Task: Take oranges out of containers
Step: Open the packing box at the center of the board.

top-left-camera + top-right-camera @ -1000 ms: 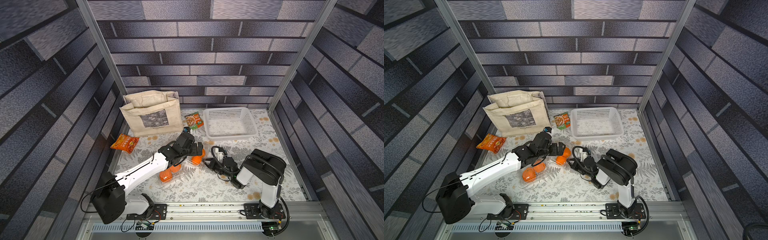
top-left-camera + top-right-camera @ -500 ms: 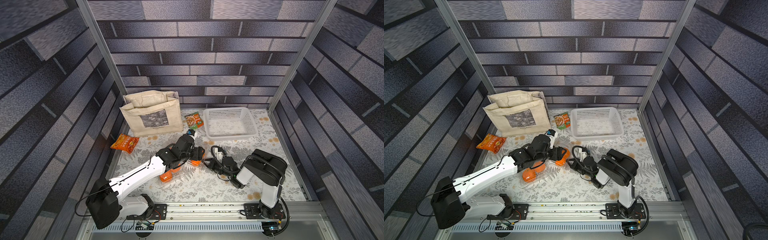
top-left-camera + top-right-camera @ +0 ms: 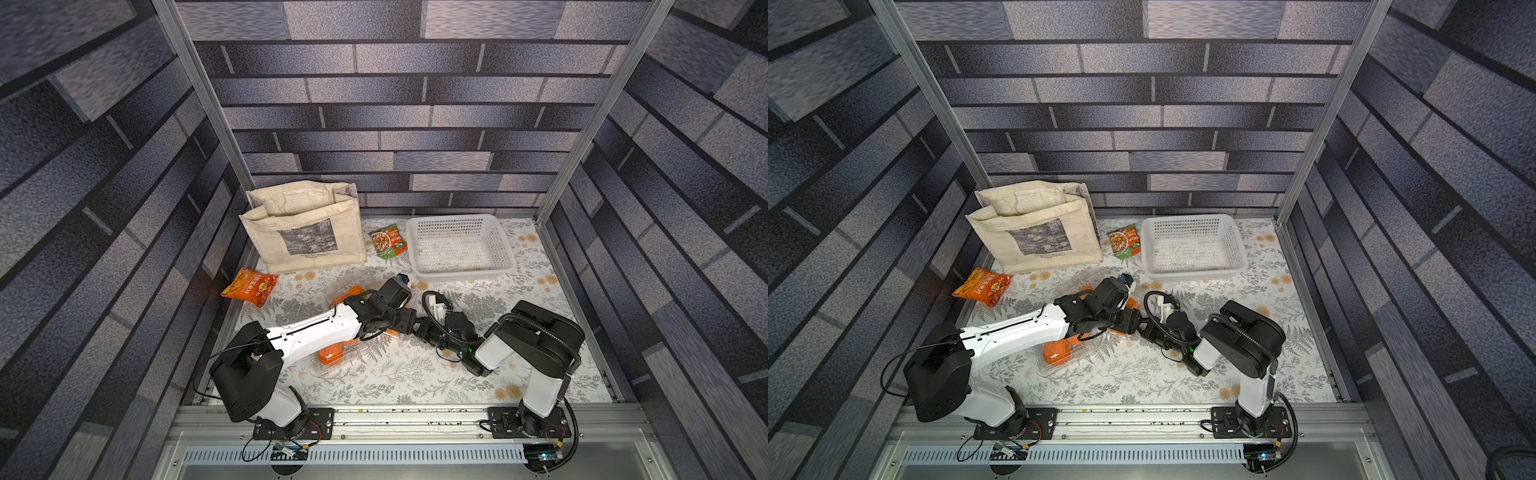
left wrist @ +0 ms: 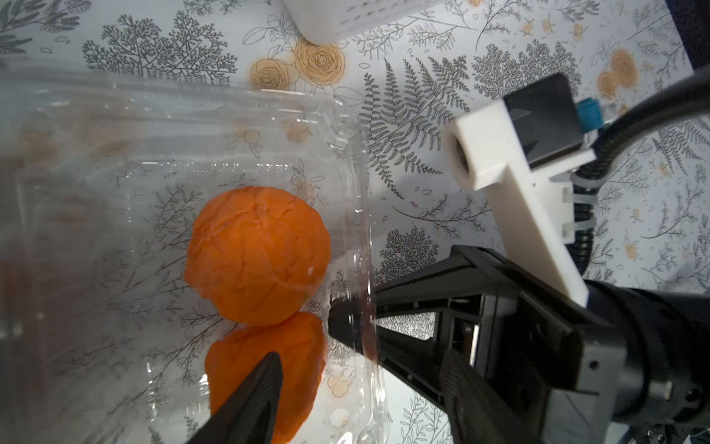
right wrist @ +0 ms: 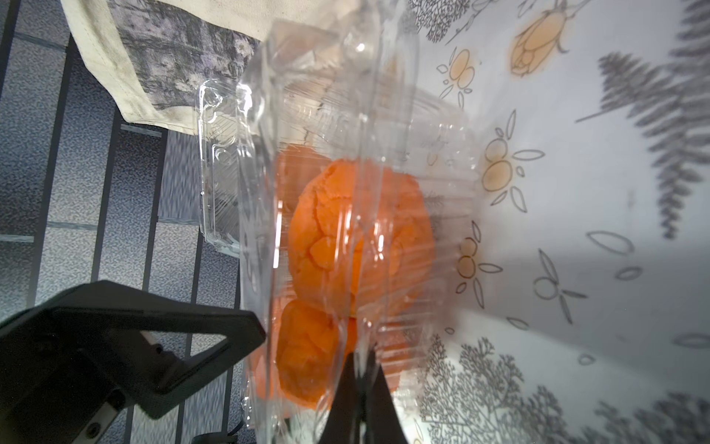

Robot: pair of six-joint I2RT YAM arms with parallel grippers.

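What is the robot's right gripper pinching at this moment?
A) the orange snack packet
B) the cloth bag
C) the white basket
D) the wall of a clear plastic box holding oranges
D: in the left wrist view the right gripper is shut on the thin wall of the clear container, which has two oranges inside.

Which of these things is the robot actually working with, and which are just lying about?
In use: oranges, clear containers.
Lying about: cloth bag, white basket, orange snack packet, green snack packet.
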